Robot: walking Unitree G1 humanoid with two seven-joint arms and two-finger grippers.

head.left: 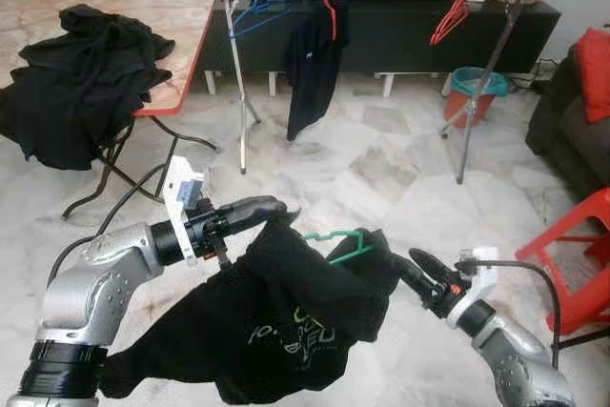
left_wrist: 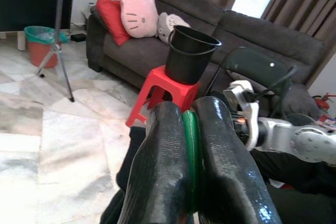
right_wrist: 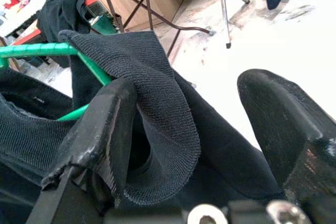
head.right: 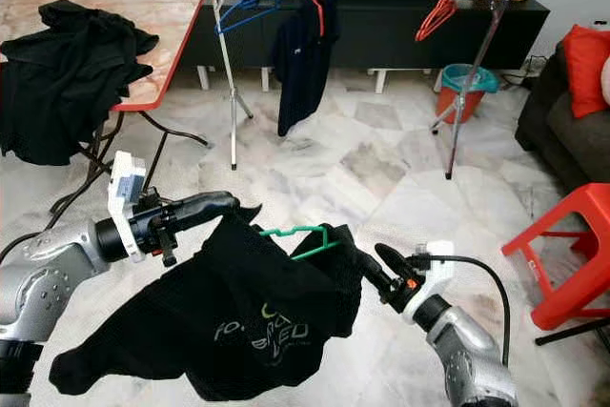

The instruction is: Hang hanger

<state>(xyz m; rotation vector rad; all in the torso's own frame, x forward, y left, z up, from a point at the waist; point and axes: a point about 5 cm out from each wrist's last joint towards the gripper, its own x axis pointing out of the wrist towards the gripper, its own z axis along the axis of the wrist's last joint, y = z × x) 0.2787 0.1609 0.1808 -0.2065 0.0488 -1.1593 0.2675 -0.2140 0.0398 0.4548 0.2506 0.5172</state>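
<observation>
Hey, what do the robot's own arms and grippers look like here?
Both arms are silver metal with black joint rings. The left gripper and right gripper each have two long glossy black fingers. White wrist modules sit behind them, and a black cable loops over the right wrist.

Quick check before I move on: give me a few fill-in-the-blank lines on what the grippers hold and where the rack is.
The left gripper is shut on the ____ hanger.
The black shirt hangs between both ____.
The right gripper's fingers are ____.
A red hanger hangs on the ____ ahead.

Missing: green; grippers; open; rack
</observation>
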